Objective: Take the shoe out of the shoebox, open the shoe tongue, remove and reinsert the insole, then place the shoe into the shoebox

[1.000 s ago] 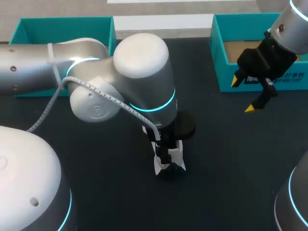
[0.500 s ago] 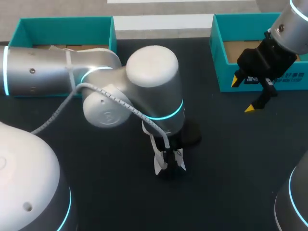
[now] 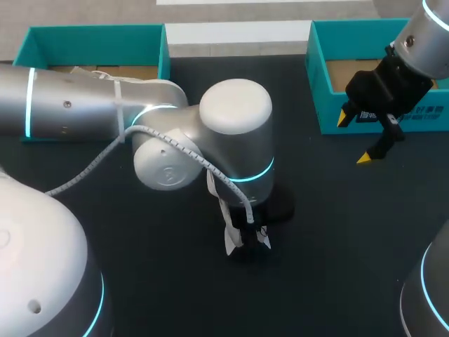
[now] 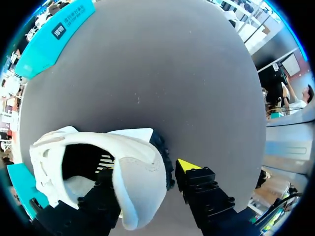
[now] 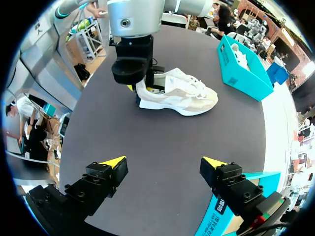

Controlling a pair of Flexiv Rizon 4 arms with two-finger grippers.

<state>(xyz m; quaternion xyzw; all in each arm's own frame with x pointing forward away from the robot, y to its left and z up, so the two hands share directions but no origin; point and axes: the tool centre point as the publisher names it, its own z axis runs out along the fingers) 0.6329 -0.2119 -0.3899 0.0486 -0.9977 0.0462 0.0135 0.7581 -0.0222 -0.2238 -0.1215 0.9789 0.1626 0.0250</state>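
Note:
A white shoe [image 5: 182, 93] lies on its sole in the middle of the black table [image 3: 337, 225]. In the head view only a bit of its heel [image 3: 228, 239] shows under my left arm. My left gripper [image 4: 147, 172] stands open astride the heel collar [image 4: 138, 182], one finger inside the shoe and the yellow-tipped one [image 4: 189, 164] just outside the heel. The same gripper [image 5: 142, 86] also shows in the right wrist view at the heel end. Over by the right teal shoebox [image 3: 319, 84] my right gripper [image 3: 354, 138] hangs open and empty above the table.
A second teal shoebox [image 3: 95, 35] stands at the back left, with something white inside it. My left arm's big elbow [image 3: 235, 133] covers the table's middle. Bare table lies between the shoe and my right gripper [image 5: 165, 164].
My left arm has come down and its gripper has narrowed around the shoe's heel. The right arm has kept still.

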